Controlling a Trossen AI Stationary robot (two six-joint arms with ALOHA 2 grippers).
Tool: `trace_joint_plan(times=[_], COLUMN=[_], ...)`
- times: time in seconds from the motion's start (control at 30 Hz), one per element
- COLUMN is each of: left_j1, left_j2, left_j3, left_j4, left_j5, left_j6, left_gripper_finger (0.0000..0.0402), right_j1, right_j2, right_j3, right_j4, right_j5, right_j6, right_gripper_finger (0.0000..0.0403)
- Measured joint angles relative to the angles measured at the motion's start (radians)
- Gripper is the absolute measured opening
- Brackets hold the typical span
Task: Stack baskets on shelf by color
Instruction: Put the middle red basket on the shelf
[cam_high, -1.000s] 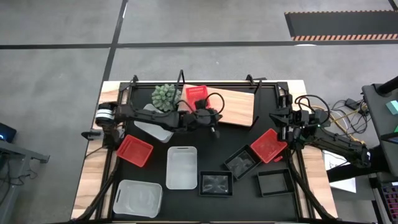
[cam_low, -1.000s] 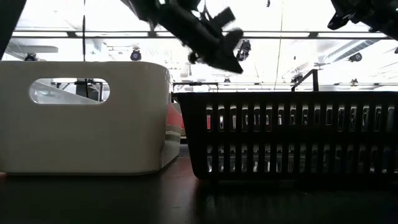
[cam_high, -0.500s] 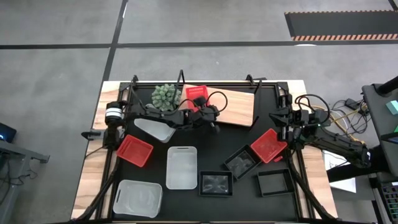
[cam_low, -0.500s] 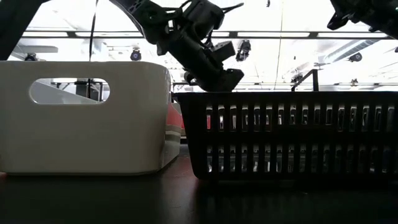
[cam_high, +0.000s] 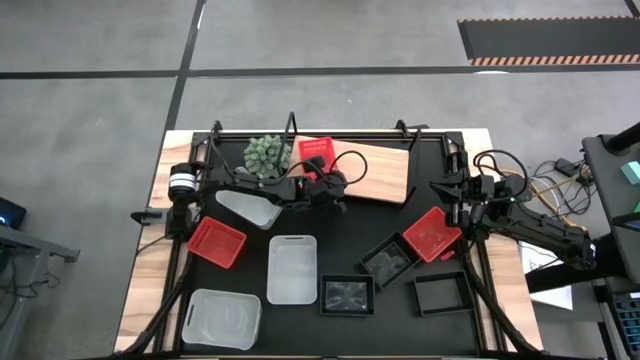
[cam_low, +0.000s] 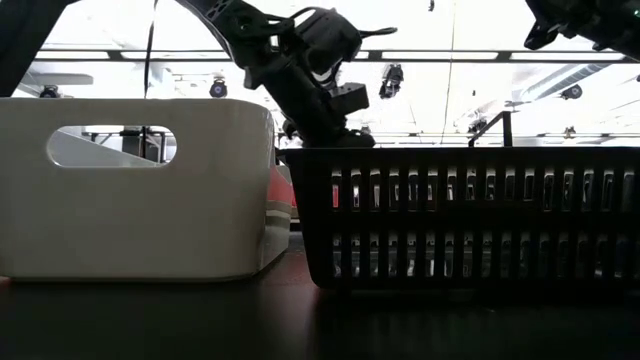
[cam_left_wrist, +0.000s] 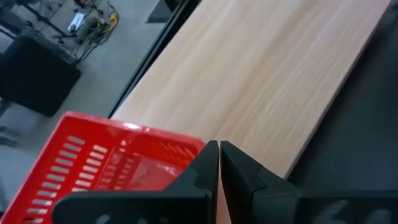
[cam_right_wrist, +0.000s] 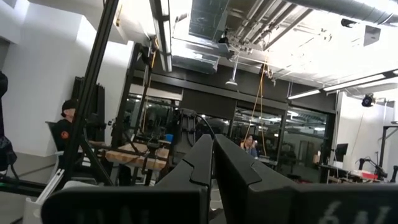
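In the left wrist view the red basket (cam_left_wrist: 106, 171) is cut by the edge and partly hidden by the fingers (cam_left_wrist: 205, 168).

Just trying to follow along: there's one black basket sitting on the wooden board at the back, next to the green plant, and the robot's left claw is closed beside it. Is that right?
Not quite: the basket on the wooden board is red, not black, as the high view shows. It does sit next to the green plant, and the left gripper is shut beside it.

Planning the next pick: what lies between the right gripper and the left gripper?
High view: only the light-brown wooden shelf board end and bare black mat.
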Motion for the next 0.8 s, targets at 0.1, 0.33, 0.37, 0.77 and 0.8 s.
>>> trace_joint_plan(times=[0.1, 0.33, 0.37, 0.77, 0.8], left_j1=[-0.001, -0.007, -0.01, 0.041, 0.051], left_j2=[-0.003, -0.027, -0.037, -0.039, -0.037], left_j3=[0.0, 0.007, 0.007, 0.013, 0.006], left_j4=[-0.028, -0.114, -0.102, 0.226, 0.226], left_j5=[-0.008, 0.004, 0.018, 0.039, 0.039], left_j6=[-0.007, -0.078, -0.08, -0.083, -0.103], left_gripper_finger=[0.0, 0.0, 0.0, 0.0, 0.0], right_j1=[0.0, 0.0, 0.0, 0.0, 0.0], right_j2=[0.0, 0.0, 0.0, 0.0, 0.0], right_j3=[0.0, 0.0, 0.0, 0.0, 0.0], right_j4=[0.0, 0.0, 0.0, -0.001, -0.001], right_j5=[0.0, 0.0, 0.0, 0.0, 0.0], right_j6=[0.0, -0.001, -0.001, -0.001, -0.001], right_gripper_finger=[0.0011, 0.0011, 0.0011, 0.0011, 0.0011])
